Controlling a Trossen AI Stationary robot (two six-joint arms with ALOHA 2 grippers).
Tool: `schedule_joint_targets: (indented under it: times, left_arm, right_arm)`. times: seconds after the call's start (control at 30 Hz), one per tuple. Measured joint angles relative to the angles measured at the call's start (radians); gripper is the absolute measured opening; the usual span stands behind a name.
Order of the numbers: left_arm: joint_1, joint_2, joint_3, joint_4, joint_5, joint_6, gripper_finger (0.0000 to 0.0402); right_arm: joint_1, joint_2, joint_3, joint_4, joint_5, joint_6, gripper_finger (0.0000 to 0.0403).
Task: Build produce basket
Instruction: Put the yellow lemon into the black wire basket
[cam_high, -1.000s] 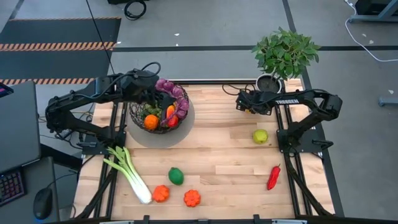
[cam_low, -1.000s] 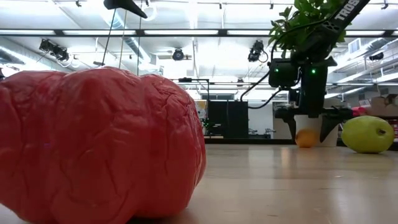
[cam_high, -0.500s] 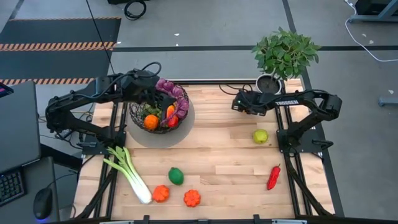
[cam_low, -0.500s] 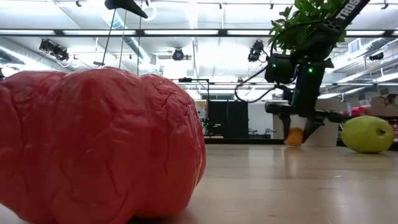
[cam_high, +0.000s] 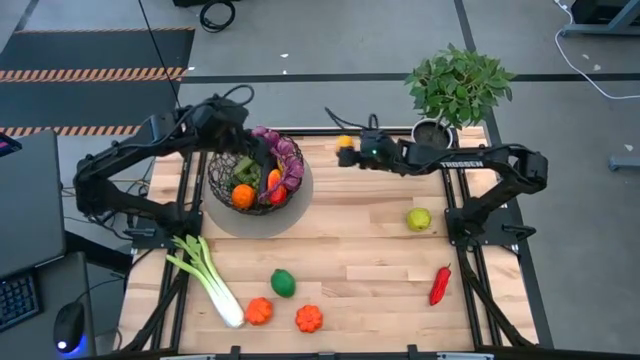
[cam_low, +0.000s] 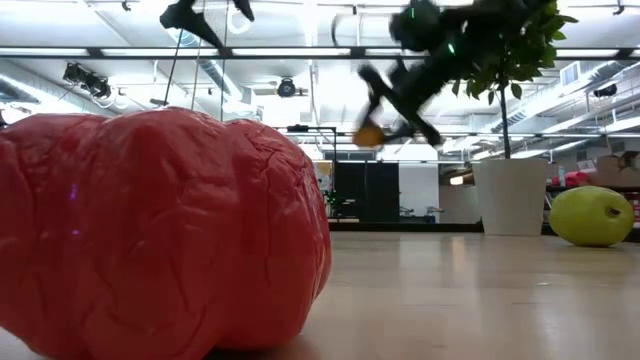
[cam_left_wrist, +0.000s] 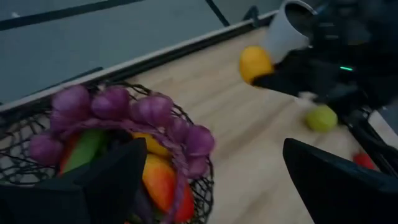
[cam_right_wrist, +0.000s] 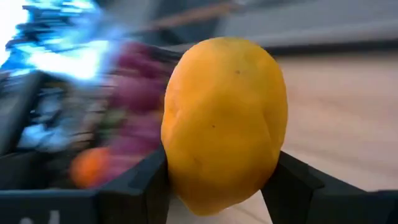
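above the table's far edge, the right gripper (cam_high: 349, 157) grasps a lemon (cam_high: 345, 156), mid-carry; next it needs lowering over the basket (cam_high: 232, 188), beside the spread left gripper (cam_high: 243, 155).

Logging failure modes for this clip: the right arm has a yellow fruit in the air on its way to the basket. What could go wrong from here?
1. The right gripper pinches the rounded yellow fruit only at its sides; it could slip and fall onto the table.
2. The basket is already heaped with produce, so the fruit may roll off.
3. The left gripper, open, hangs over the basket; the arms could collide.
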Motion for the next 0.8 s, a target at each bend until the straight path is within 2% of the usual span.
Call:
schedule_joint_targets:
  times: [0.2, 0.5, 0.63, 0.8]
  left_arm:
    - [0.128, 0.000, 0.000, 0.000, -0.001, 0.048, 0.0385]
    - [0.221, 0.000, 0.000, 0.073, 0.001, 0.047, 0.0385]
    - [0.225, -0.005, 0.000, 0.119, 0.002, 0.035, 0.0385]
    - [0.224, -0.022, 0.000, 0.147, 0.002, 0.028, 0.0385]
  right_arm:
    - [0.073, 0.000, 0.090, 0.148, -0.018, -0.235, 0.0208]
    - [0.094, 0.026, 0.093, 0.275, -0.041, -0.232, 0.0209]
    - [0.101, 0.126, 0.172, 0.318, -0.123, -0.239, 0.0210]
    - [0.120, 0.288, 0.385, 0.250, -0.198, -0.326, 0.0210]
